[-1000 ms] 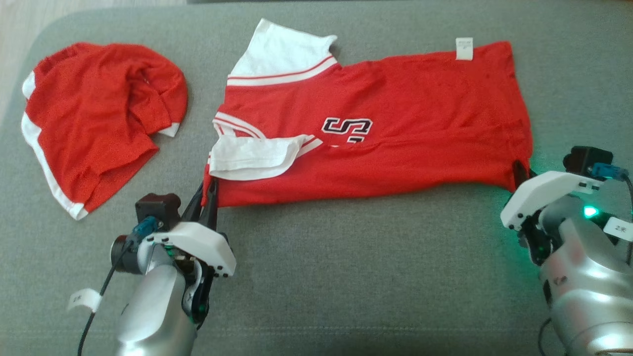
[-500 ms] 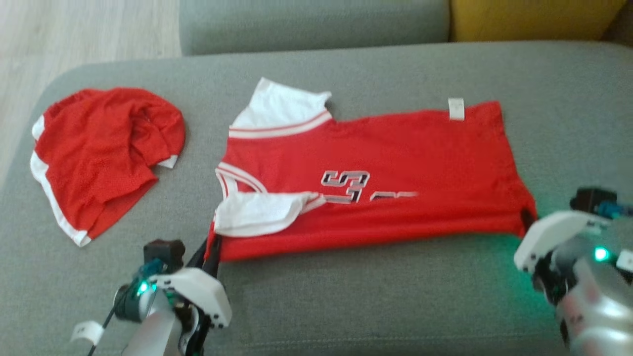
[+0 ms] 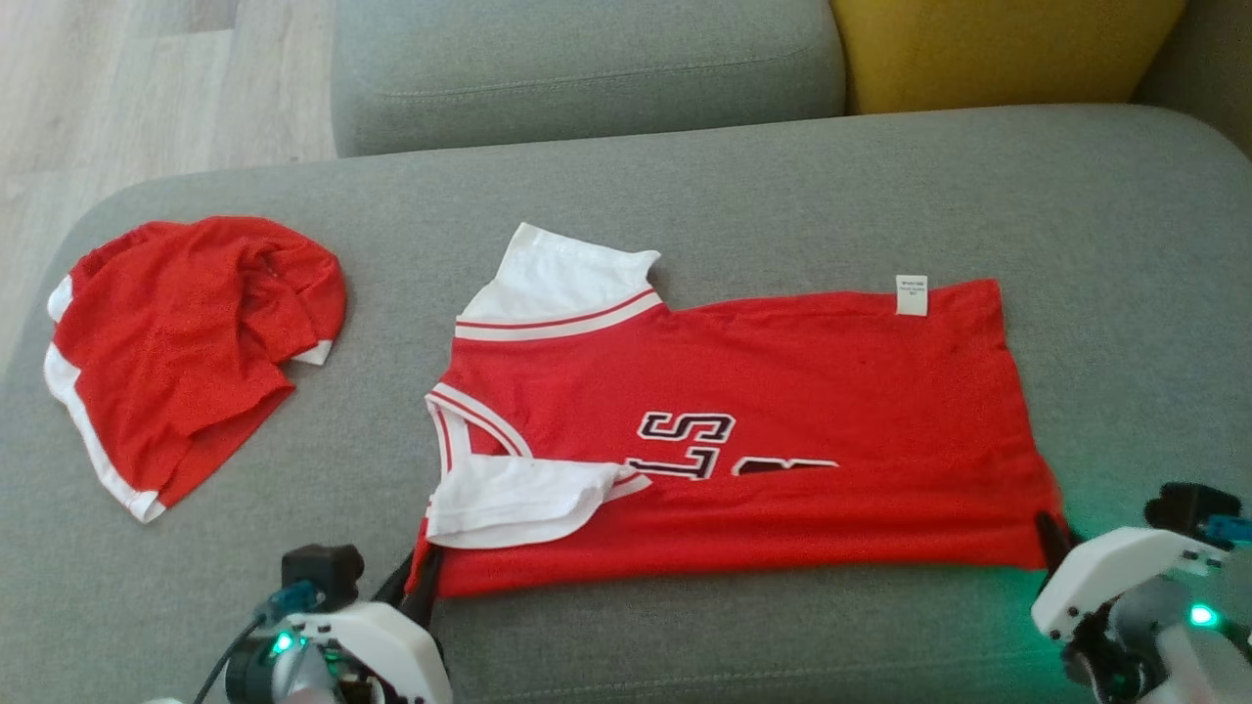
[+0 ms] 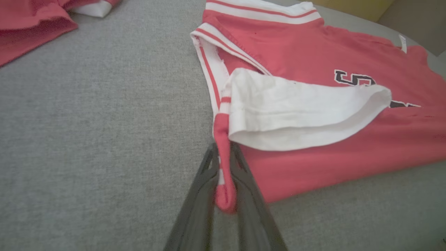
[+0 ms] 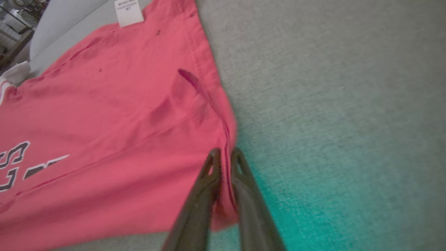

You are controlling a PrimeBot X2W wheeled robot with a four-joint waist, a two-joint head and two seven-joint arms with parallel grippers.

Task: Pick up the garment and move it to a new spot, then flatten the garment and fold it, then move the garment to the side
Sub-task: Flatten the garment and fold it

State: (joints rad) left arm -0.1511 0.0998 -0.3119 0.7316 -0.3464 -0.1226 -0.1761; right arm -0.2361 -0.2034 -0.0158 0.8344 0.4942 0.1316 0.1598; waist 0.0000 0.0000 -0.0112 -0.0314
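the head camera has tipped up, so a yellow cushion [image 3: 998, 49] now shows at 1 o'clock. the jersey [image 3: 743, 391] lies on the sofa [image 3: 782, 196], left gripper [image 3: 421, 572] clamped on its 7 o'clock corner, right gripper [image 3: 1053, 533] on its 4 o'clock corner. red shorts [image 3: 186, 342] lie apart at 9 o'clock.

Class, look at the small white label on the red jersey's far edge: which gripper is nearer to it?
Right. The right gripper pinches the jersey's near corner at the label's end; the left gripper pinches the other near corner, by the white sleeve, far across.
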